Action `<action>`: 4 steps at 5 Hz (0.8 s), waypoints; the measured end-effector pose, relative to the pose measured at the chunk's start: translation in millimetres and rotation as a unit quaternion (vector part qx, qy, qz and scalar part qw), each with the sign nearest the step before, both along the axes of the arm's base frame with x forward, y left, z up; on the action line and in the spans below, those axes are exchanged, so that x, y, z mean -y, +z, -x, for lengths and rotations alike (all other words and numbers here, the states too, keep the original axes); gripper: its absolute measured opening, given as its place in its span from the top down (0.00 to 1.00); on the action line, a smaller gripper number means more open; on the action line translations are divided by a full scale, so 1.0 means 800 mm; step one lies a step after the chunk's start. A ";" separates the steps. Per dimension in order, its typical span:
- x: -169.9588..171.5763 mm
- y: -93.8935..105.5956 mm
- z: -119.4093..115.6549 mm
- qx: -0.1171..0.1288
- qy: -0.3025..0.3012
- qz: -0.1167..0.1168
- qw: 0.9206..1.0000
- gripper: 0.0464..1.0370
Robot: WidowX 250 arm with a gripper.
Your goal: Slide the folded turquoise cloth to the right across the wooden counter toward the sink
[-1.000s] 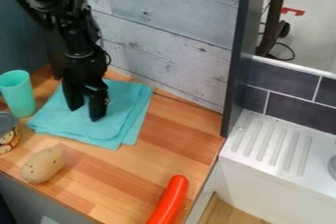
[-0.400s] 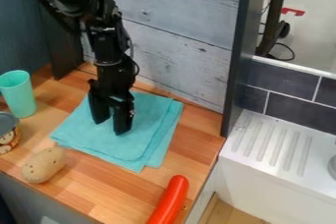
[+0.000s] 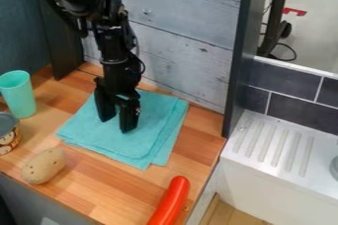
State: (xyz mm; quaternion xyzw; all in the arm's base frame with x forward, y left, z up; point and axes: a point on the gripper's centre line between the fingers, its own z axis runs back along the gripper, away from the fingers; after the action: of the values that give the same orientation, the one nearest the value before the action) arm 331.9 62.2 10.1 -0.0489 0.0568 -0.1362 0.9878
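Observation:
The black gripper point(image 3: 115, 123) hangs straight down over a folded turquoise cloth point(image 3: 143, 140), its two fingertips apart and at the cloth's surface. Bare cloth shows between the fingers, and no fold of it stands pinched there. The cloth lies flat on the wooden counter, its layers slightly offset along the right edge.
A turquoise cup point(image 3: 19, 93) and a can point(image 3: 8, 133) stand at the left. A potato point(image 3: 43, 166) lies near the front edge, a red sausage point(image 3: 171, 201) front right. Behind is a grey plank wall point(image 3: 185, 31); a white sink point(image 3: 277, 160) stands right.
The gripper and the cloth beneath it have shifted right across the counter. Since the latest earlier frame, both have moved slightly right and back towards the wall.

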 end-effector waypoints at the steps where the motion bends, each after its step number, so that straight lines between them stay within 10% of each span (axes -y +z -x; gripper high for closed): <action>1: 0.028 0.001 0.010 -0.007 -0.024 0.007 1.000 0.04; 4: 0.069 0.010 0.008 -0.012 -0.058 0.004 0.998 0.04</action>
State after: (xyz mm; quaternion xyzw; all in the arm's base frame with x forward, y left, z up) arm 325.7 7.2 18.4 -0.0515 0.0708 -0.1929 0.9773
